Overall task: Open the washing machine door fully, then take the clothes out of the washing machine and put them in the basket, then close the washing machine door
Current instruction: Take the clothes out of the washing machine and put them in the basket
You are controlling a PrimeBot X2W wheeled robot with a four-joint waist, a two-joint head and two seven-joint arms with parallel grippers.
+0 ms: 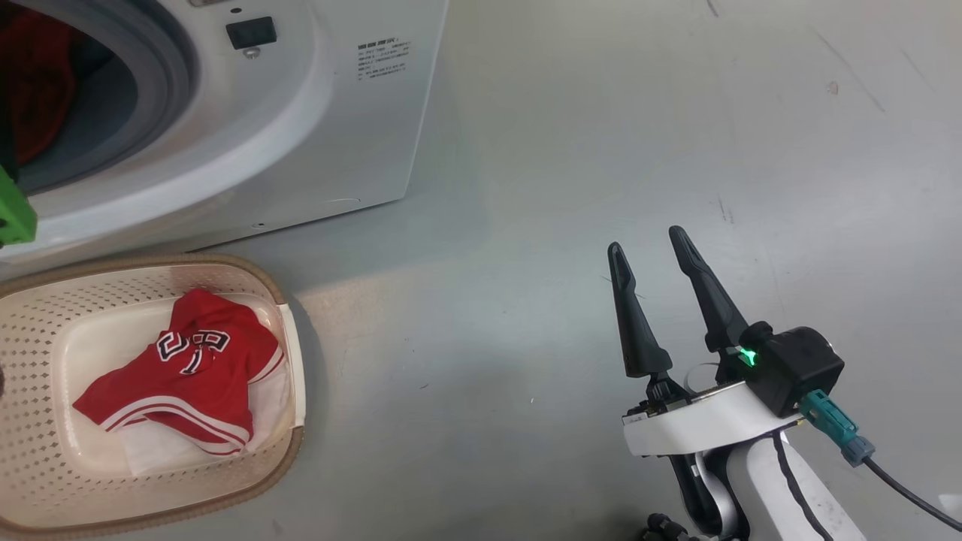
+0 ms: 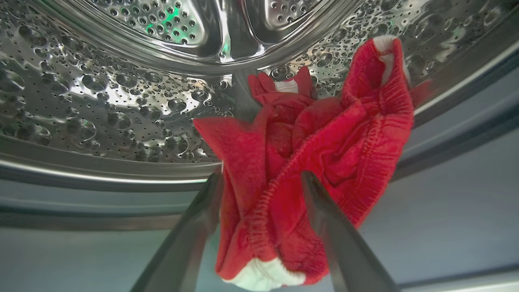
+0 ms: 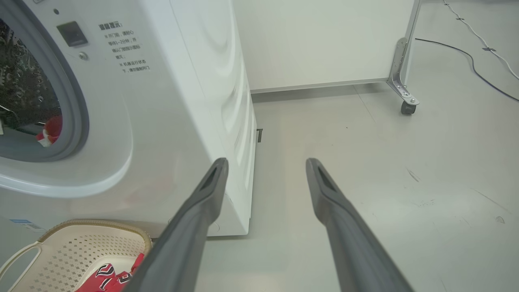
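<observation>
The left tool (image 2: 262, 176) reaches into the washing machine (image 1: 338, 113), its two dark fingers (image 2: 194, 235) spread wide. A crumpled red garment (image 2: 324, 142) with a gathered elastic edge and white trim lies between them at the lip of the perforated steel drum (image 2: 101, 101). The cloth runs down between the fingers, but they stand apart and do not pinch it. In the head view the same red cloth shows dimly inside the opening, behind the grey gasket (image 1: 169, 68).

The right tool (image 1: 646, 240) hangs over the bare grey floor (image 1: 601, 113) to the right of the machine, well apart from it. Its fingers are also spread wide, with nothing between them.

The cream basket (image 1: 30, 323) with the brown rim sits on the floor just in front of the machine, below the opening. A red jersey (image 1: 195, 368) with white stripes and white-and-black lettering lies crumpled in it, toward the basket's right side. In the right wrist view, a white panel on a caster (image 3: 406, 107) stands behind the machine.
</observation>
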